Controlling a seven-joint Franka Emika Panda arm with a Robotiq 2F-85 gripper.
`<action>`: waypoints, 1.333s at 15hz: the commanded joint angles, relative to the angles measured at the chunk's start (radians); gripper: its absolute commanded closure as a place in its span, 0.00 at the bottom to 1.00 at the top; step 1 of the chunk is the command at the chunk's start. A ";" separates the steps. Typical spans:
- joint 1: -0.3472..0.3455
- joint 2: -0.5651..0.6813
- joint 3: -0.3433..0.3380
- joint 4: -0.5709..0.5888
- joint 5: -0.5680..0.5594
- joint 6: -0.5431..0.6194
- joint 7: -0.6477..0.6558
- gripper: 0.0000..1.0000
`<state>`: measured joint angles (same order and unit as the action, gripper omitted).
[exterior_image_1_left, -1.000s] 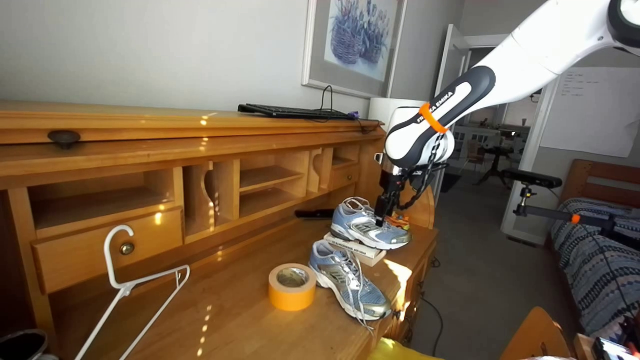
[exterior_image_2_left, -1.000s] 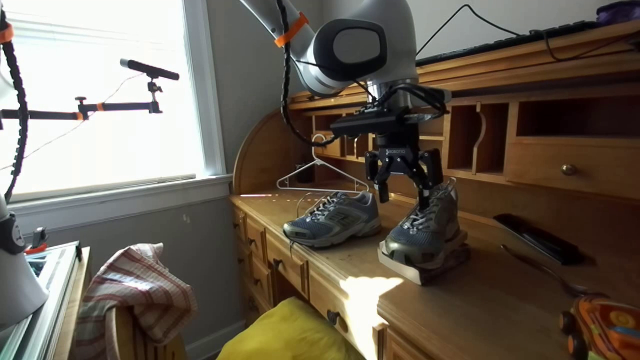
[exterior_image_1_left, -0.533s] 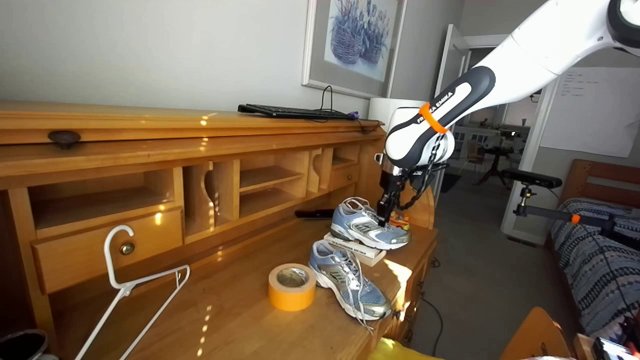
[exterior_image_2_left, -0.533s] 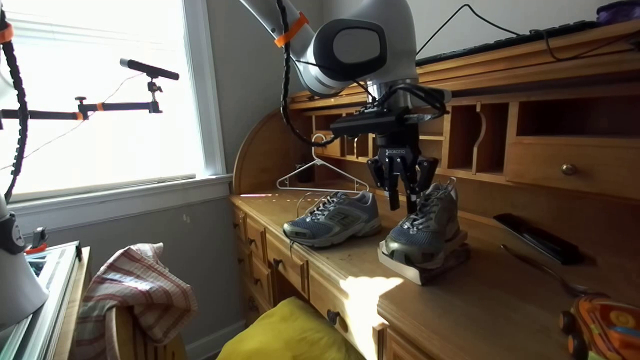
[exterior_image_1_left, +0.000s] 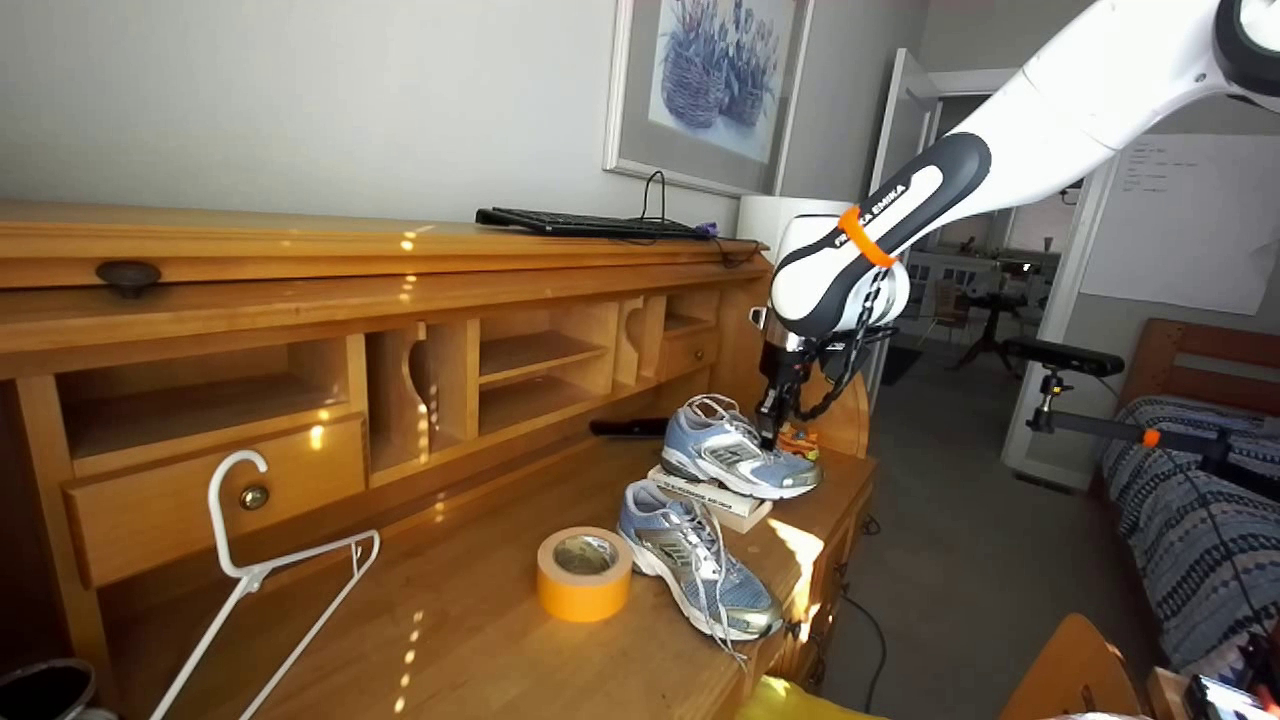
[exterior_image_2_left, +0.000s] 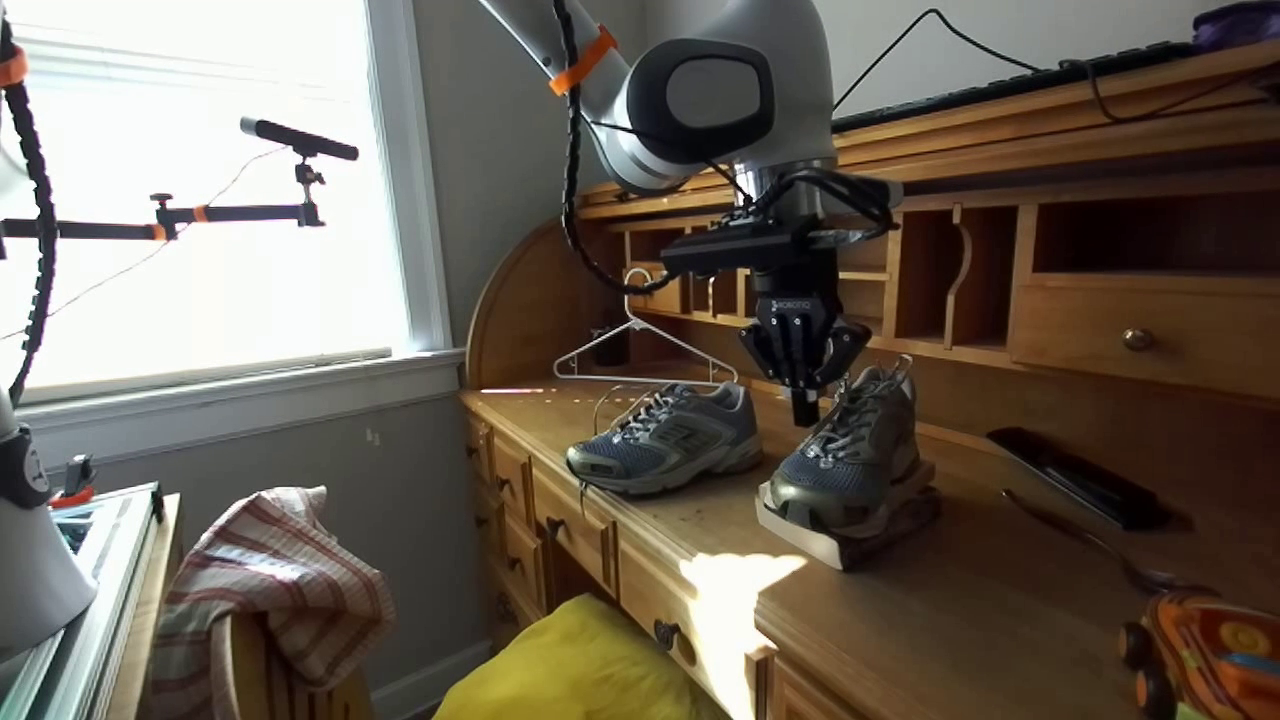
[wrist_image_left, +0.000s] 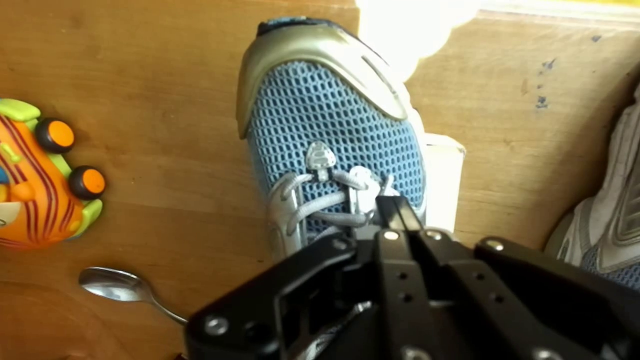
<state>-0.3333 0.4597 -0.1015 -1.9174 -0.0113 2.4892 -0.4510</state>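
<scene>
My black gripper (wrist_image_left: 392, 202) is shut, its two fingertips pressed together with nothing visible between them. It points down at the laced part of a blue and silver running shoe (wrist_image_left: 330, 115). Whether the tips touch the shoe I cannot tell. That shoe (exterior_image_2_left: 840, 470) rests on a white-edged book (exterior_image_1_left: 735, 512) on the wooden desk, toe toward the front edge. Its heel end is hidden behind the gripper in the wrist view. A matching shoe (exterior_image_1_left: 695, 570) with loose laces lies directly on the desk beside it, seen in both exterior views.
An orange tape roll (exterior_image_1_left: 583, 598) sits near the lower shoe, and a white hanger (exterior_image_1_left: 250, 578) stands farther along the desk. An orange toy car (wrist_image_left: 40, 185), a spoon (wrist_image_left: 115, 286) and a dark long object (exterior_image_2_left: 1080, 475) lie on the far side. Cubbyholes line the desk's back.
The gripper's fingers have gone from wide apart, to half closed, to meeting each other. The arm and both shoes have stayed in place.
</scene>
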 joint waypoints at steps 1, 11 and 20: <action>0.002 -0.035 -0.003 -0.042 -0.006 0.023 0.007 0.68; 0.016 -0.003 -0.018 -0.033 -0.036 0.068 0.028 0.14; 0.013 0.005 -0.018 -0.035 -0.032 0.071 0.029 0.92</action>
<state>-0.3265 0.4643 -0.1109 -1.9335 -0.0239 2.5321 -0.4455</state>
